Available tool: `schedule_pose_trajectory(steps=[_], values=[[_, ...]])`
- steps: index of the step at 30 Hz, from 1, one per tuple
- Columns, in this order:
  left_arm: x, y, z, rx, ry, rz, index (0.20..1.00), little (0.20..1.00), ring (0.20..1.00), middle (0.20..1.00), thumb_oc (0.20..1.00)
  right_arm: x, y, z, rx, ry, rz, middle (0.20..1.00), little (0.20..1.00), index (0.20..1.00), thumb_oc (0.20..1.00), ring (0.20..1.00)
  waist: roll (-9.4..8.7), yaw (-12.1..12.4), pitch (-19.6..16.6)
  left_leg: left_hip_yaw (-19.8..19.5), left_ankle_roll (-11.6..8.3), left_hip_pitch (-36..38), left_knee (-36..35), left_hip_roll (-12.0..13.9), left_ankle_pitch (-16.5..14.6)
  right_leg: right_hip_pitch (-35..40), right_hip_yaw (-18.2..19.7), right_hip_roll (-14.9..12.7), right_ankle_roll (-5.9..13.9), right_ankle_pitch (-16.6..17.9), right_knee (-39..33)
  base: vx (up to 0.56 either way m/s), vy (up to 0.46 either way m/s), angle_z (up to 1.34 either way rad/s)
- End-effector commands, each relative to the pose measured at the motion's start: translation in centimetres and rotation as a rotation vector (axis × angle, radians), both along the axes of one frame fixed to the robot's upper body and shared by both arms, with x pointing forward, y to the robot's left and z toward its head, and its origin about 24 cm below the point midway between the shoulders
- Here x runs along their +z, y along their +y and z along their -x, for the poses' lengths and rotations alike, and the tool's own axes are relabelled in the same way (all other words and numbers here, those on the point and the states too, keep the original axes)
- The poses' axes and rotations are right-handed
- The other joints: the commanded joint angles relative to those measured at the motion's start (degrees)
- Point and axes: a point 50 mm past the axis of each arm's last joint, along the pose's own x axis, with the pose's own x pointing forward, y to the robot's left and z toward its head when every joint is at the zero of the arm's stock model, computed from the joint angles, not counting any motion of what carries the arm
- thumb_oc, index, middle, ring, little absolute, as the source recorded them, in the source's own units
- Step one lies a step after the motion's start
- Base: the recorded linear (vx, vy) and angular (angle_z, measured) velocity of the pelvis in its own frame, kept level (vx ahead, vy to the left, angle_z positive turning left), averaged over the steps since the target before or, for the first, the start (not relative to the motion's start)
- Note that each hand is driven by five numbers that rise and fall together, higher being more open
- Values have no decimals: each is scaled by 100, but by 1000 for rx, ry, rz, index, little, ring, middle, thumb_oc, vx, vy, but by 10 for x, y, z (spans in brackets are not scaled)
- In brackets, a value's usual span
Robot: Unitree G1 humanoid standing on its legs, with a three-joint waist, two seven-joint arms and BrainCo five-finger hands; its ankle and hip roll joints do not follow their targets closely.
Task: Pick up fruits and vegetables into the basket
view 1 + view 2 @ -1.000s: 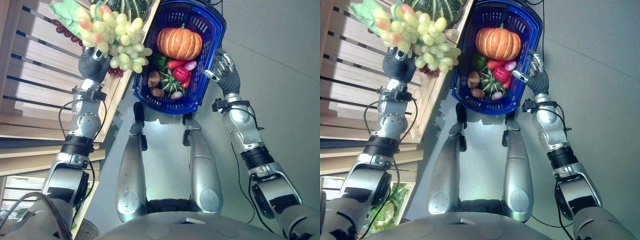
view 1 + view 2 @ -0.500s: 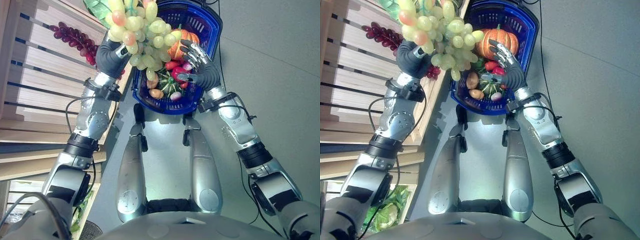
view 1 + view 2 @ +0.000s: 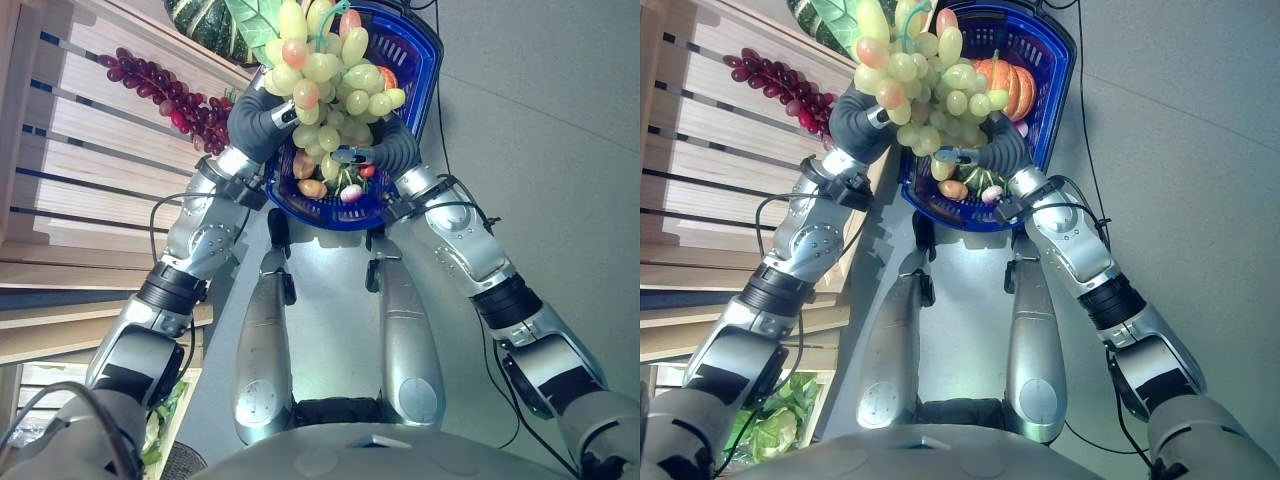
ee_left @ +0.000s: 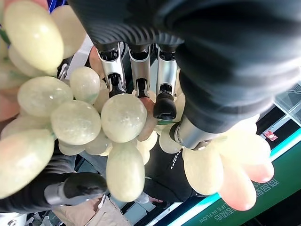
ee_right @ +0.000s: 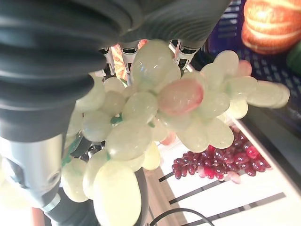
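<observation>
In the left eye view, upper centre, the left hand [image 3: 262, 122] grips the grapes [image 3: 330, 60] above the basket [image 3: 420, 60]; the right hand [image 3: 385, 150] cups them from the right. In the left wrist view its fingers [image 4: 134, 66] curl among grapes. In the right wrist view, the fingers [image 5: 181, 49] are largely hidden, so their state is unclear.

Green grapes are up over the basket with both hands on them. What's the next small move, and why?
Probably lower the green grape bunch a little into the blue basket before either hand lets go. The left hand holds it from the shelf side and the right hand supports it from below, while the bunch hangs above the pumpkin and other produce, not resting on them.
</observation>
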Motion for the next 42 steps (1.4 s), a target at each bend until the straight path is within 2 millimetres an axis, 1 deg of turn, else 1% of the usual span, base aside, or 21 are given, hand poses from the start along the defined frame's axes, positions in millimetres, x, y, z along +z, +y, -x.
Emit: schedule_pose_trajectory(steps=[1, 10, 11, 12, 18, 21, 22, 23, 24, 25, 32, 37, 38, 42], values=[[36, -20, 26, -166, -203, 28, 200, 200, 200, 200, 200, 30, 19, 20, 134, -117, -89, 1000, 1000, 1000, 1000, 1000, -49, 57, -165, 179, 236, 14, 183, -325, -429, 550, -295, 452, -226, -717, 66, 0, 0, 0], [41, -33, 34, -235, -229, 21, 200, 200, 200, 200, 200, 30, 32, 21, 212, -62, -75, 1000, 1000, 1000, 1000, 1000, -53, 93, -165, 168, 246, 75, 109, -360, -415, 597, -333, 450, -229, -685, 8, 0, 0, 0], [41, -33, 34, -238, -228, 21, 200, 200, 200, 200, 200, 31, 32, 21, 215, -64, -74, 398, 398, 398, 398, 398, -58, 94, -165, 170, 248, 81, 105, -360, -414, 602, -341, 448, -228, -680, 1, 0, 0, 0], [41, -34, 35, -240, -227, 20, 200, 200, 200, 200, 200, 31, 33, 21, 220, -62, -76, 200, 200, 200, 200, 200, -60, 94, -165, 171, 249, 83, 104, -360, -414, 602, -340, 449, -228, -676, -1, 0, 0, 0], [41, -34, 35, -231, -227, 19, 200, 200, 200, 200, 200, 32, 34, 23, 249, -61, -76, 200, 200, 200, 200, 200, -62, 104, -165, 160, 250, 99, 82, -371, -407, 611, -359, 446, -218, -660, -21, 0, 0, 0], [41, -33, 34, -201, -221, 27, 200, 200, 200, 200, 200, 32, 33, 22, 249, -59, -80, 200, 200, 200, 200, 200, -60, 108, -165, 155, 253, 106, 81, -376, -411, 623, -360, 444, -217, -658, -33, 0, 0, 0], [42, -31, 32, -162, -211, 43, 200, 200, 200, 200, 200, 32, 32, 22, 248, -57, -84, 200, 200, 200, 200, 200, -60, 110, -165, 151, 255, 109, 77, -381, -409, 624, -363, 444, -212, -653, -37, 0, 0, 0], [42, -29, 31, -142, -204, 56, 520, 520, 520, 520, 520, 32, 32, 22, 245, -57, -88, 200, 200, 200, 200, 200, -64, 114, -165, 148, 261, 115, 70, -385, -408, 629, -369, 444, -213, -652, -43, 0, 0, 0], [42, -28, 30, -128, -196, 67, 944, 944, 944, 944, 944, 32, 31, 21, 243, -57, -91, 200, 200, 200, 200, 200, -66, 116, -165, 140, 261, 122, 58, -395, -401, 635, -372, 450, -213, -647, -55, 0, 0, 0], [42, -26, 29, -107, -192, 74, 1000, 1000, 1000, 1000, 1000, 32, 31, 22, 243, -57, -94, 200, 200, 200, 200, 200, -70, 121, -165, 135, 262, 127, 50, -397, -402, 643, -378, 448, -213, -647, -67, 0, 0, 0], [42, -15, 26, 34, -180, 136, 1000, 1000, 1000, 1000, 1000, 31, 29, 21, 238, -56, -111, 200, 200, 200, 200, 200, -74, 156, -165, 111, 264, 111, 50, -419, -397, 641, -416, 435, -210, -643, -83, 0, 0, 0], [43, 2, 20, 262, -163, 195, 1000, 1000, 1000, 1000, 1000, 30, 26, 20, 228, -54, -130, 200, 200, 200, 200, 200, -72, 190, -165, 83, 261, 98, 55, -450, -388, 647, -444, 431, -220, -658, -89, 0, 0, 0], [42, 6, 19, 331, -152, 205, 1000, 1000, 1000, 1000, 1000, 30, 25, 20, 225, -54, -135, 200, 200, 200, 200, 200, -74, 197, -165, 72, 258, 92, 63, -458, -389, 648, -449, 430, -220, -663, -88, 0, 0, 0], [41, 17, 14, 529, -160, 190, 1000, 1000, 1000, 1000, 1000, 31, 23, 18, 213, -59, -147, 200, 200, 200, 200, 200, -72, 219, -165, 59, 254, 76, 63, -469, -377, 637, -476, 425, -225, -673, -80, 0, 0, 0]])
